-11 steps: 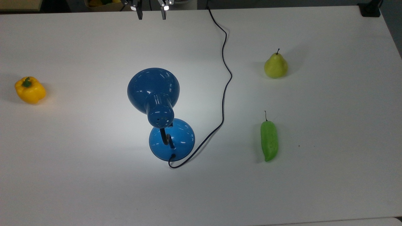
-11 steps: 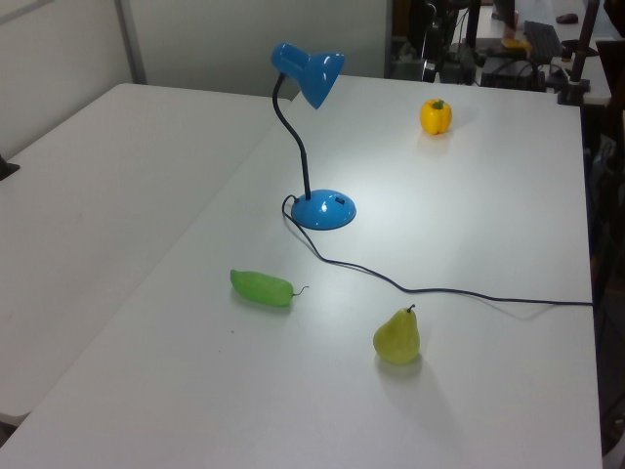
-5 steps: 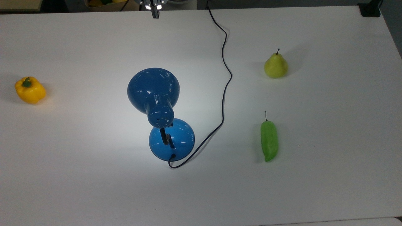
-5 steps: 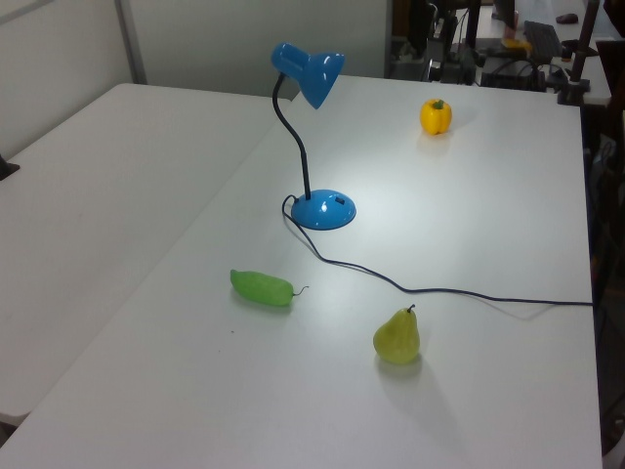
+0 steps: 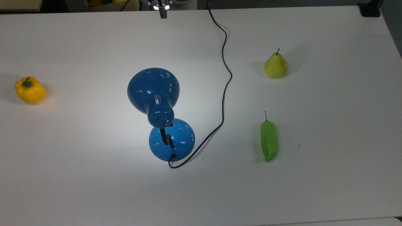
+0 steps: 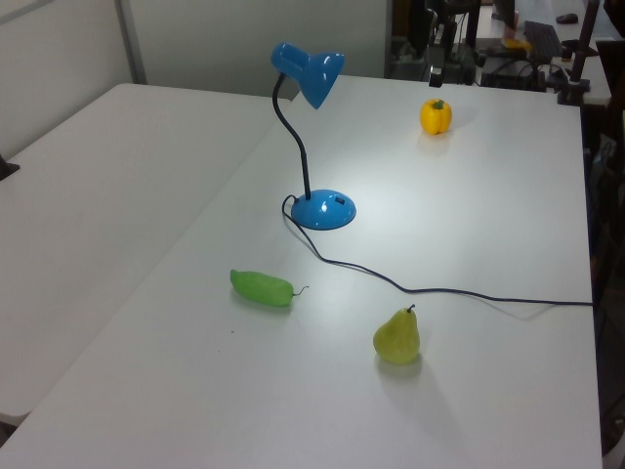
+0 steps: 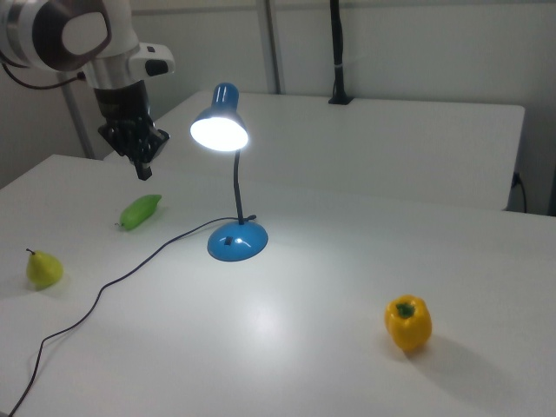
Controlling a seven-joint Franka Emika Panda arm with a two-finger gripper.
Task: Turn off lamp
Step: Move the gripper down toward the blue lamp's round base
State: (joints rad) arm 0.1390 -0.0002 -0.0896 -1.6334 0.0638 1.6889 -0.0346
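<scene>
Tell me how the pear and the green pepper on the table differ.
The pear stands upright with its stem up; the green pepper lies flat on its side. The pear is squat, with a wide bottom and narrow top; the green pepper is long and slim. The pear is yellowish green; the green pepper is a brighter, purer green. Both have a thin dark stem, rest on the white table at the top view's right, and lie apart from the lamp.

Lamp: glossy blue shade and base with bright highlights, on a matt black neck. Tabletop: smooth, matt white. Pear, green pepper, yellow pepper: smooth, faintly shiny, plastic-looking skins.
</scene>
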